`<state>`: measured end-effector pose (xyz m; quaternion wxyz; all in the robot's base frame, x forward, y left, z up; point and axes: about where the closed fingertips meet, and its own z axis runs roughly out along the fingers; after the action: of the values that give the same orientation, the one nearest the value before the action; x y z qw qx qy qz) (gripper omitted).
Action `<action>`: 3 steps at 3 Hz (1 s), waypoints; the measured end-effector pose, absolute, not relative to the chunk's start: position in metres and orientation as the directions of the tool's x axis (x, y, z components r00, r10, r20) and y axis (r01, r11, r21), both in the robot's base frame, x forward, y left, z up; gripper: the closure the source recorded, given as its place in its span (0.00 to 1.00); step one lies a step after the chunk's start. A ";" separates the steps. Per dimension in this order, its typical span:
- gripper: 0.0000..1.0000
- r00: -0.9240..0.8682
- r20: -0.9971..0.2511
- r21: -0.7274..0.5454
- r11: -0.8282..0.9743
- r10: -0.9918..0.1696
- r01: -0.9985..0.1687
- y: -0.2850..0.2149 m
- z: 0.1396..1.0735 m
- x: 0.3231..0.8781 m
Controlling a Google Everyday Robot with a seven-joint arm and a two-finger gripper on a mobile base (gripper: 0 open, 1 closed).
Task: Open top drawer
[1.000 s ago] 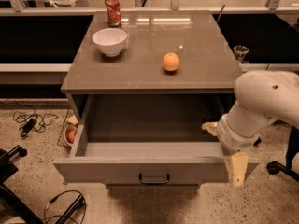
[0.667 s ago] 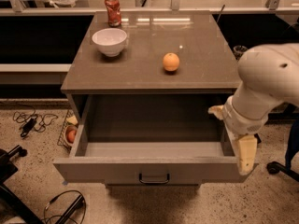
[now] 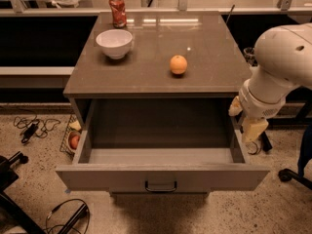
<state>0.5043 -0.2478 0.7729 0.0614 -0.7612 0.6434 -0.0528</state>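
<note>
The top drawer of the grey-taupe cabinet stands pulled far out toward me. Its dark bar handle sits at the centre of the front, and its plain grey inside holds nothing. My gripper, with yellowish tips, hangs under the white arm. It is just outside the drawer's right side wall, near the cabinet's front right corner, and is off the handle. No lower drawers show in this view.
On the cabinet top stand a white bowl, a red can and an orange. A wire basket with fruit and cables lie on the floor to the left. A chair base is at the right.
My arm and gripper have risen and pulled back to the right, away from the drawer's front right corner. The drawer has stayed pulled out.
</note>
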 end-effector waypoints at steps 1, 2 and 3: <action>0.64 0.138 -0.033 -0.195 -0.129 -0.990 -0.972 -0.257 0.760 0.526; 0.88 0.073 -0.120 -0.160 -0.054 -0.990 -0.986 -0.259 0.724 0.534; 1.00 0.050 -0.181 -0.120 -0.029 -0.982 -0.992 -0.246 0.700 0.533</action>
<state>0.5330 -0.2458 0.6999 0.1067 -0.7168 0.6886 0.0240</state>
